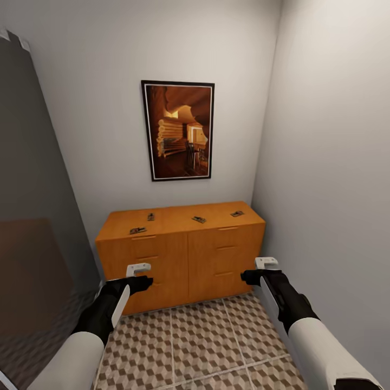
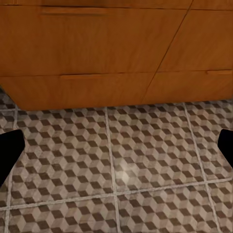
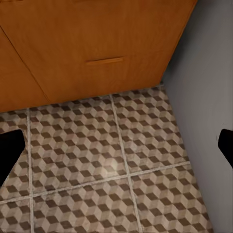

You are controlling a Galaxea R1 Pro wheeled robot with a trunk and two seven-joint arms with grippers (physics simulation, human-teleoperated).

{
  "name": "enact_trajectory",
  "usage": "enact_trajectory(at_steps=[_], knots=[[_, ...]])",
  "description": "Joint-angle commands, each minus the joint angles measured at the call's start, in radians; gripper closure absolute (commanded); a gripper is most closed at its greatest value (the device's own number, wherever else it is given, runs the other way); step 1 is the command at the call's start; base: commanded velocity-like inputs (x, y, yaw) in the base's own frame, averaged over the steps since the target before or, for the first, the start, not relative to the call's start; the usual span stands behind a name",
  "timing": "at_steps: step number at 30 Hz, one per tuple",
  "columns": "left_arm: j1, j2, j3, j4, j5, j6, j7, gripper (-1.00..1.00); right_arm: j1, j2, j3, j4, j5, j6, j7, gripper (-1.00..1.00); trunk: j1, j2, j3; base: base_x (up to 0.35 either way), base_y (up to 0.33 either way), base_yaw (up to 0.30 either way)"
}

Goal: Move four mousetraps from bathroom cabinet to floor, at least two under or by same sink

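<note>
Several mousetraps lie spread over the flat top of the honey-orange cabinet [image 1: 179, 254]: one at its front left [image 1: 137, 231], one behind that [image 1: 150, 216], one in the middle [image 1: 199, 219] and one at the right [image 1: 236, 213]. The cabinet stands against the back wall, its drawer fronts shut. My left gripper [image 1: 143, 283] hangs in front of the lower left drawers, and my right gripper [image 1: 249, 277] is level with it before the lower right drawers. Both are open and empty, above the cube-patterned bathroom floor [image 1: 200, 341]. In the wrist views the left gripper [image 2: 116, 148] and right gripper [image 3: 116, 148] have their fingers far apart over the tiles.
A framed picture [image 1: 179, 130] hangs on the back wall above the cabinet. A pale wall [image 1: 330, 162] runs close along the right, touching the cabinet's side. A dark grey panel [image 1: 32, 216] stands at the left. Bare tiles lie between me and the cabinet.
</note>
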Motion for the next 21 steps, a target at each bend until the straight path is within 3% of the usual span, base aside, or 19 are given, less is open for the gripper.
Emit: enact_trajectory(at_steps=[1, 11, 16, 21], knots=[[-0.001, -0.001, 0.003, -0.002, 0.001, 0.005, 0.0, -1.0, -0.001, 0.0, -0.001, -0.001, 0.003, 0.006, -0.002, -1.0, 0.001, -0.002, -0.002, 0.328, 0.0, 0.0], [-0.001, -0.002, 0.004, -0.002, 0.001, 0.006, -0.005, -1.0, -0.001, 0.001, 0.001, -0.001, 0.003, 0.006, -0.003, -1.0, 0.001, -0.002, -0.002, 0.316, 0.0, 0.151], [-0.001, -0.002, 0.003, -0.009, 0.001, 0.006, -0.004, -1.0, -0.001, 0.001, -0.001, -0.001, 0.002, 0.006, -0.003, -1.0, 0.001, -0.002, -0.002, 0.05, 0.0, 0.239], [-0.001, -0.002, 0.005, -0.034, 0.0, 0.008, -0.002, -1.0, -0.001, 0.001, -0.001, -0.001, 0.002, 0.007, -0.003, -1.0, 0.001, -0.002, -0.002, 0.013, 0.0, 0.082]])
